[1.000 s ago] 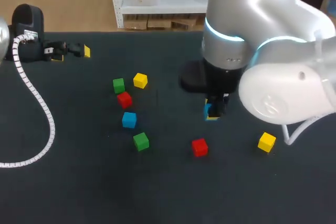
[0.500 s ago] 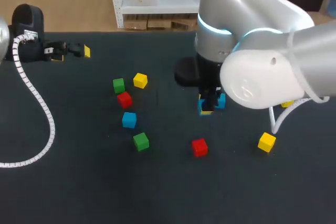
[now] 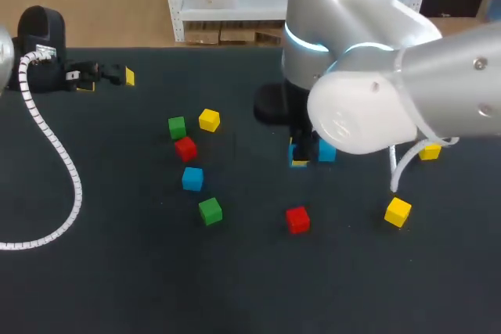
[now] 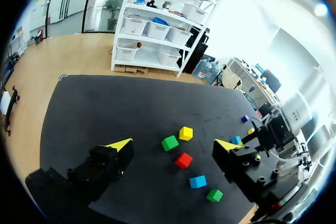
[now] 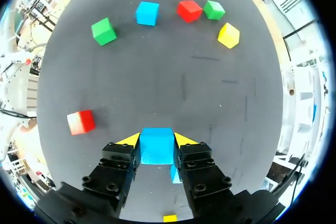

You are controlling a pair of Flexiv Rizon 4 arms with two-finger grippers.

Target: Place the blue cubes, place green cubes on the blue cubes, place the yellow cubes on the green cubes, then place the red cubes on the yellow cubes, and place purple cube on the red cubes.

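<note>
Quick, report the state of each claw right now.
Left claw: open, holding nothing.
Right claw: closed on a blue cube.

The dark table (image 3: 125, 287) bears a green cube (image 3: 177, 127), yellow cube (image 3: 209, 120), red cube (image 3: 185, 148) (just beside the green), blue cube (image 3: 192, 178), and a white coiled cable (image 3: 55, 154).

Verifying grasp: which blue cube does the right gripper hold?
The blue cube pinched between the right gripper's fingers; another blue cube lies free beside the gripper, a third blue cube far ahead.
</note>
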